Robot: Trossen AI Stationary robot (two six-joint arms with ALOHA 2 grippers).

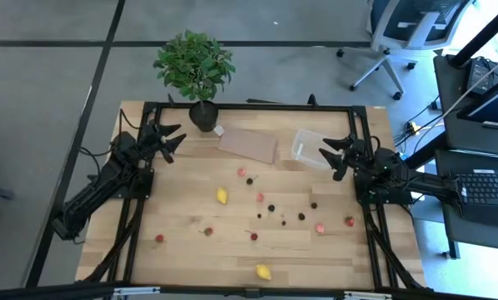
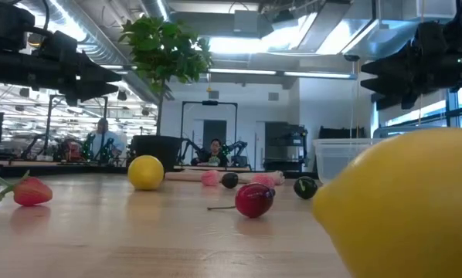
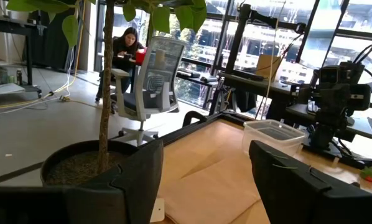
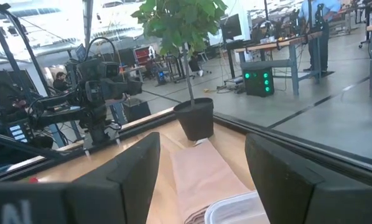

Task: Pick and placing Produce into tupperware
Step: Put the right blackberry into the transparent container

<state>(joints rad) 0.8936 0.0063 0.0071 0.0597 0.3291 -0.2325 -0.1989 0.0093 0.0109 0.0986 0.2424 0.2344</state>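
The produce lies scattered on the wooden table: one yellow lemon mid-table, a second yellow lemon at the near edge, several red berries such as, and several dark cherries such as. The clear tupperware stands on its base at the far right, open side up. My left gripper hovers open at the far left, above the table and beside the plant pot. My right gripper hovers open just right of the tupperware, touching nothing.
A potted plant stands at the far edge, its pot close to my left gripper. A flat brown sheet lies between the pot and the tupperware. A black frame rims the table. People sit in the room beyond.
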